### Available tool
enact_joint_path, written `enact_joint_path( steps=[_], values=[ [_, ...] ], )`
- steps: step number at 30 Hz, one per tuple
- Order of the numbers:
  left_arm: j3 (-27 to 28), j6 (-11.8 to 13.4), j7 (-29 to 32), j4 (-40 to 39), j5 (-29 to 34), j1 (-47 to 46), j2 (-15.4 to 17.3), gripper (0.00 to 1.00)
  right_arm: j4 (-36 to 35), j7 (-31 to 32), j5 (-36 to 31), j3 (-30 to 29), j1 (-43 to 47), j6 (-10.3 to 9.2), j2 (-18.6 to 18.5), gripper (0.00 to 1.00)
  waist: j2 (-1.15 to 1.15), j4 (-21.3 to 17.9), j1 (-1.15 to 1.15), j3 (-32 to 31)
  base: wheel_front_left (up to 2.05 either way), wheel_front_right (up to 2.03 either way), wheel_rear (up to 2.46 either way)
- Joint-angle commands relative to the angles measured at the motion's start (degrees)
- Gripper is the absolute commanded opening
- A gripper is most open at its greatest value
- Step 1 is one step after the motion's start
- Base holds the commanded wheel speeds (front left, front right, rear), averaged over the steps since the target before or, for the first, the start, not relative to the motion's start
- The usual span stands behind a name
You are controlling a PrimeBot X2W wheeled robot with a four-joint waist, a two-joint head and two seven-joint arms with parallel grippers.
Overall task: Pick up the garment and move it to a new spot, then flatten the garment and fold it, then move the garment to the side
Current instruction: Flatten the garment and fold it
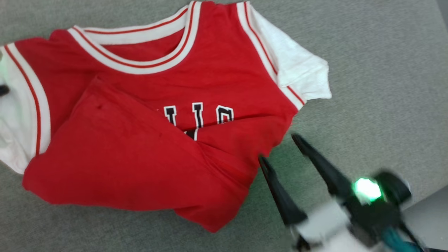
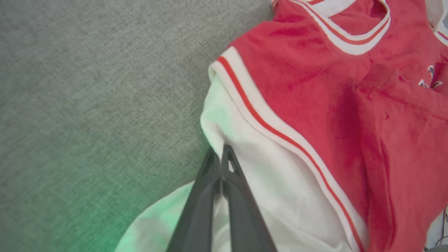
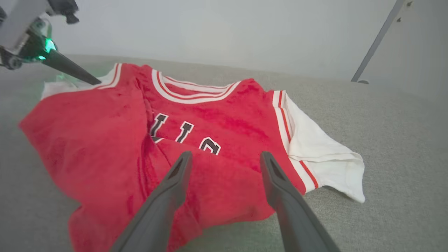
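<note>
Where hem [image 1: 122, 164] overlaps garment [image 1: 224, 70], lettering [image 1: 199, 115] half-hidden

Long dark tapered fingers [image 1: 280, 196], black wrist [image 1: 381, 213] with green light [image 1: 366, 190], teal cable [image 1: 393, 241], white forearm [image 1: 325, 224]

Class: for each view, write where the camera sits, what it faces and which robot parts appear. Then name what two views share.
Head view: on the head, looking down at the garment on grey fabric; right gripper open, lower right.
Left wrist view: along the left gripper, shut on the white sleeve.
Right wrist view: low, across the garment toward a pale wall; own open fingers.
Shared: head and right wrist views show the chest lettering.
</note>
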Motion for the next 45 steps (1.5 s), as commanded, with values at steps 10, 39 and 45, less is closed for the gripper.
enact_joint_path(
  steps=[10,39,45],
  values=[
    [-3.2,0.1,-0.8,-1.2,1.2,-5.0,-2.3,0.00,10.4,33.0,2.7,-7.0,-30.8,-0.09,0.1,1.00,0.00,4.1,0.00,3.7,0.00,0.00,0.00],
    [-13.1,0.4,-4.6,-2.1,-1.2,-13.5,-2.7,0.00,23.4,48.8,3.2,-15.9,-44.7,-0.09,0.1,0.00,0.00,6.0,0.00,6.2,0.00,0.00,0.00],
    [-13.9,0.4,-7.3,-1.5,-1.6,-15.0,-4.1,0.00,23.2,47.6,1.8,-17.1,-46.5,-0.09,0.0,0.00,0.00,7.1,0.00,5.4,0.00,0.00,0.00]
  ],
)
